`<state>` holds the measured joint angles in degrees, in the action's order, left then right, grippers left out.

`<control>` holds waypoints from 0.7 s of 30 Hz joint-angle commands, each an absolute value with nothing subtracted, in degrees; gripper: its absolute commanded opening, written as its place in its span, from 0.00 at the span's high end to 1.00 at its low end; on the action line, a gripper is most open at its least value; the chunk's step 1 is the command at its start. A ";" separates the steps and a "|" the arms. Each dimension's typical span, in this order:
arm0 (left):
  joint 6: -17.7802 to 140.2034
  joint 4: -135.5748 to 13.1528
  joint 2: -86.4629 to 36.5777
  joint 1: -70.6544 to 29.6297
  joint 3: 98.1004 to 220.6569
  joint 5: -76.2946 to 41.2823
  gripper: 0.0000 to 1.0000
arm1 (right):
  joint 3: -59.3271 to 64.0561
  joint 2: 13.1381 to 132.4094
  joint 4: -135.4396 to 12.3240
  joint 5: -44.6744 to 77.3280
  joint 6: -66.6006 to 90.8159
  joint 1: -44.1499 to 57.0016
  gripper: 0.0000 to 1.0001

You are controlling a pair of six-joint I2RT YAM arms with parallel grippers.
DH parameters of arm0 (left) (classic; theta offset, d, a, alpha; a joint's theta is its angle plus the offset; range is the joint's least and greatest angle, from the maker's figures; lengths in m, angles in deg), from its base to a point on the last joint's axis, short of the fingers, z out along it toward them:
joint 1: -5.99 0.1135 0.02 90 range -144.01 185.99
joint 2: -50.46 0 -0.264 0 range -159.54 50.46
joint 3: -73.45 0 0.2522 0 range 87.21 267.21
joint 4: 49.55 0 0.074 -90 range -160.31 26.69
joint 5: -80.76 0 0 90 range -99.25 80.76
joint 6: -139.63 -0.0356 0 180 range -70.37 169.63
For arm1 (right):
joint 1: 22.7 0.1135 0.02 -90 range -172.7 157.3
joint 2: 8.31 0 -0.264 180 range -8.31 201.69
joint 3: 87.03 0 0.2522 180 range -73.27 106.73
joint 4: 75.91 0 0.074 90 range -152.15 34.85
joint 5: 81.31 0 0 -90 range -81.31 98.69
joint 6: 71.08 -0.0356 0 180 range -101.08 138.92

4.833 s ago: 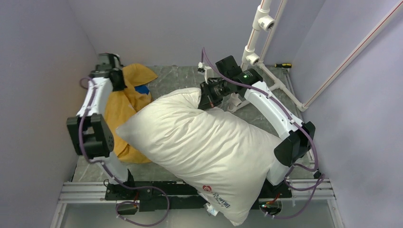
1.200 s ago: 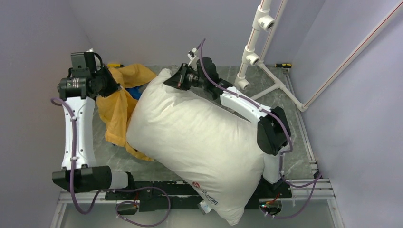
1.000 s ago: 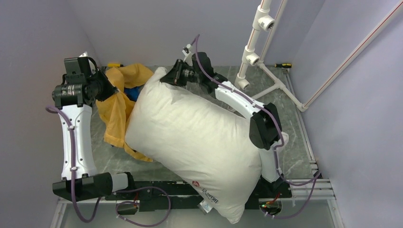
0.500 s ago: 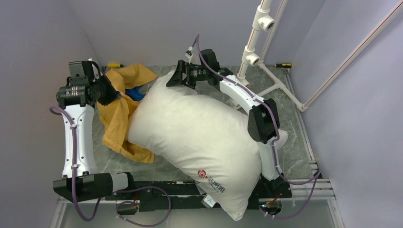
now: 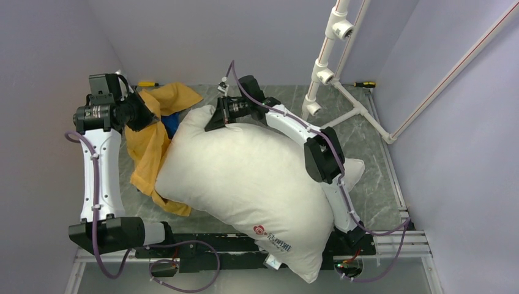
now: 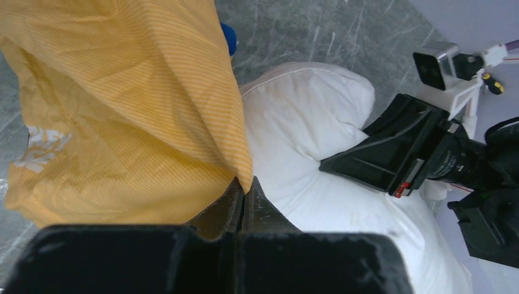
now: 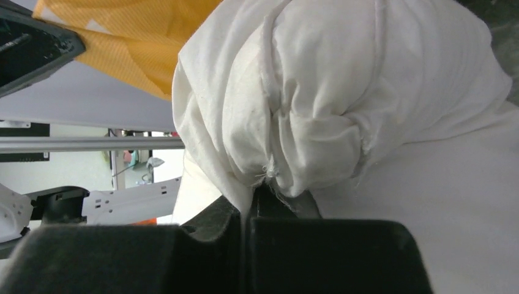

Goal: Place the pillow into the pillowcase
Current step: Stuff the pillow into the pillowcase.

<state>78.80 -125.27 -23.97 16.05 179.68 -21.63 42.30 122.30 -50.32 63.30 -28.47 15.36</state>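
Observation:
The plump white pillow lies diagonally across the table, its red logo at the near end. Its far left part overlaps the pillowcase, which shows its orange-yellow side and a bit of blue. My left gripper is shut on an edge of the pillowcase, holding it up beside the pillow. My right gripper is shut on the bunched far corner of the pillow, with white fabric pinched between its fingers.
A white pipe stand rises at the back right with a screwdriver beside its foot. A yellow-handled tool lies at the back left. Walls close in on three sides of the grey marble table.
My right gripper moved left and down, then opened and shut again on the pillow's far corner. The pillow shifted left over the pillowcase. The left arm has moved up.

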 commanded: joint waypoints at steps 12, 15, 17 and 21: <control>88.19 -112.75 -22.57 16.21 187.48 -33.45 1.00 | 33.19 103.51 -79.35 53.23 -46.48 11.84 1.00; 88.31 -114.09 -22.53 16.27 188.97 -33.36 1.00 | 37.28 102.69 -76.07 47.98 -43.46 11.69 1.00; 88.22 -115.20 -22.13 16.27 188.97 -33.24 1.00 | 38.66 101.52 -74.13 43.84 -40.41 11.43 1.00; 89.61 -115.77 -20.46 16.27 186.82 -34.51 1.00 | 34.62 98.31 -76.36 36.30 -39.20 10.53 1.00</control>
